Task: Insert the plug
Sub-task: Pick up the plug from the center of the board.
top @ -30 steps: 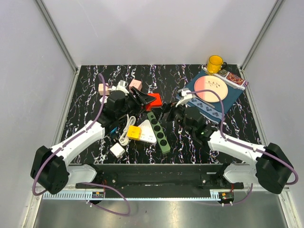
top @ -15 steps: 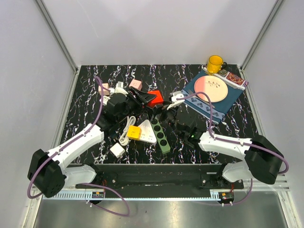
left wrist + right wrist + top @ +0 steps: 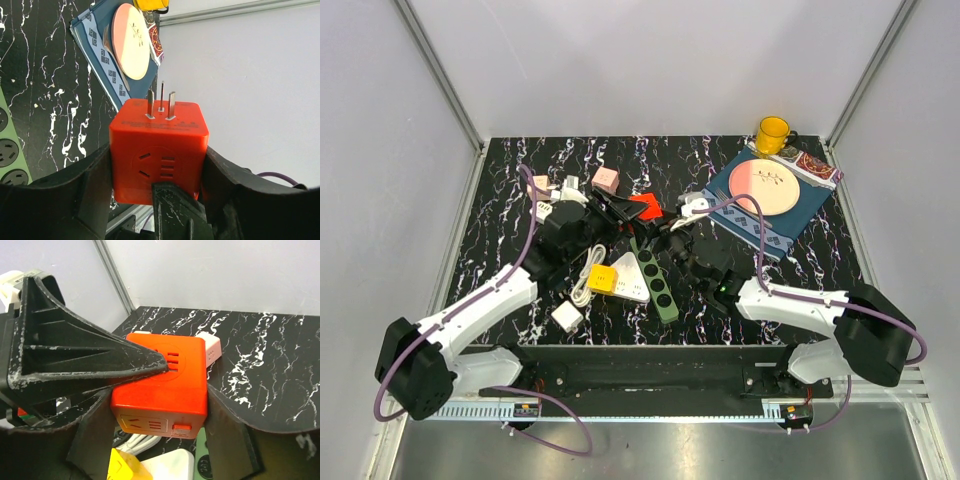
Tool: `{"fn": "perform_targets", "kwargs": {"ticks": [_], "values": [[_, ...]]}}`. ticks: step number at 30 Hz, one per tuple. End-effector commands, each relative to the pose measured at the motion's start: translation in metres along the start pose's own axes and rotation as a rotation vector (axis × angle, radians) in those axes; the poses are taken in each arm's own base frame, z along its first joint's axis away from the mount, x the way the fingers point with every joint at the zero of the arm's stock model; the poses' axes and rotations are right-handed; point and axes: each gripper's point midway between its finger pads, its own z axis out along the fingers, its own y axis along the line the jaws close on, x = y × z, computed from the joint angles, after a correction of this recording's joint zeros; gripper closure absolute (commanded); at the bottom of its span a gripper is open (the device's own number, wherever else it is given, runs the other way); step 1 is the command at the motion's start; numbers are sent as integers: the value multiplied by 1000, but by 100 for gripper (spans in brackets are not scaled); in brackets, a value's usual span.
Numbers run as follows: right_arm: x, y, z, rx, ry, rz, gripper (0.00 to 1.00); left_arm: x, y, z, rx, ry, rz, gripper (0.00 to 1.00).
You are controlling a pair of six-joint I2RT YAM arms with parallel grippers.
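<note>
Evidently, the red plug (image 3: 159, 135) was held off the surface (image 3: 820, 262) near its middle, above the far end of the green power strip (image 3: 655, 280). The left end effector (image 3: 156, 170) pinched its opposite faces, prongs pointing away. The right end effector (image 3: 160, 435) was closed against the same plug's sides.

Smooth orange plastic plug (image 3: 160, 145), shiny metal prongs (image 3: 161, 97)

Light: bright, even, diffuse | Shadows: soft | Focus: red plastic cube adapter (image 3: 159, 150) sharp; wrist-view lower corners slightly blurred
</note>
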Motion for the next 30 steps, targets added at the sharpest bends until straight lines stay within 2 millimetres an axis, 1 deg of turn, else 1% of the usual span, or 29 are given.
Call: {"fn": "perform_targets", "kwargs": {"ticks": [1, 3, 4, 5, 6, 7, 8, 9, 10, 11, 12, 13, 14, 15, 16, 17, 18, 19, 20, 21, 22, 23, 24, 25, 26, 27, 28, 29, 30], "values": [[-29, 3, 7, 6, -83, 9, 69, -12, -43, -19, 149, -44, 50, 72], [-29, 7, 4, -18, -62, -22, 82, -11, -43, -26, 146, -29, 115, 61], [-28, 8, 3, -29, -50, -36, 92, -13, -43, -29, 141, -30, 134, 44], [-34, 8, 0, -37, -53, -50, 96, -15, -43, -34, 137, -27, 155, 36], [-31, 12, -3, -65, -28, -72, 99, -19, -42, -37, 141, -17, 197, 29], [-32, 13, -6, -80, -20, -96, 100, -22, -41, -40, 141, -7, 221, 24], [-39, 15, -9, -97, -22, -107, 100, -25, -44, -45, 145, 8, 248, 17], [-32, 20, -14, -137, 24, -137, 100, -29, -42, -49, 161, 47, 319, 13], [-36, 24, -15, -163, 31, -174, 100, -33, -47, -54, 171, 65, 359, 12], [-33, 25, -20, -185, 71, -216, 100, -32, -39, -57, 136, 102, 388, 6], [-34, 32, -25, -236, 89, -235, 100, -35, -38, -63, 157, 137, 482, 4], [-39, 36, -27, -266, 89, -275, 100, -36, -47, -68, 183, 151, 537, 3], [-38, 36, -34, -291, 118, -306, 100, -33, -43, -72, 179, 188, 578, 2], [-37, 43, -39, -345, 133, -326, 100, -29, -44, -78, 223, 230, 679, 1], [-42, 46, -42, -374, 129, -366, 100, -27, -50, -82, 257, 254, 736, 1], [-41, 45, -50, -397, 161, -394, 100, -22, -45, -86, 260, 291, 776, 1], [-42, 50, -56, -437, 172, -413, 100, -15, -46, -91, 315, 334, 872, 1], [-51, 54, -59, -469, 166, -441, 100, -13, -47, -94, 334, 349, 914, 1], [-50, 53, -67, -487, 197, -462, 100, -10, -42, -96, 336, 377, 940, 1], [-52, 58, -73, -532, 206, -480, 100, -4, -42, -101, 396, 408, 1013, 1], [-62, 62, -75, -564, 190, -520, 100, -1, -42, -104, 422, 422, 1044, 1], [-56, 60, -84, -588, 246, -540, 100, 2, -42, -107, 449, 431, 1070, 1], [-56, 64, -90, -627, 261, -550, 100, 9, -43, -113, 517, 459, 1121, 3], [-67, 68, -92, -649, 249, -574, 100, 12, -44, -116, 549, 469, 1144, 3], [-60, 64, -99, -668, 304, -590, 100, 14, -46, -120, 575, 474, 1164, 3], [-60, 68, -104, -697, 320, -594, 100, 16, -48, -122, 613, 469, 1217, 3], [-66, 70, -105, -712, 316, -609, 100, 17, -52, -127, 636, 451, 1257, 3], [-61, 68, -111, -728, 357, -617, 100, 18, -53, -130, 651, 442, 1287, 2], [-60, 71, -114, -752, 365, -619, 100, 17, -55, -130, 669, 420, 1345, 2]]}}
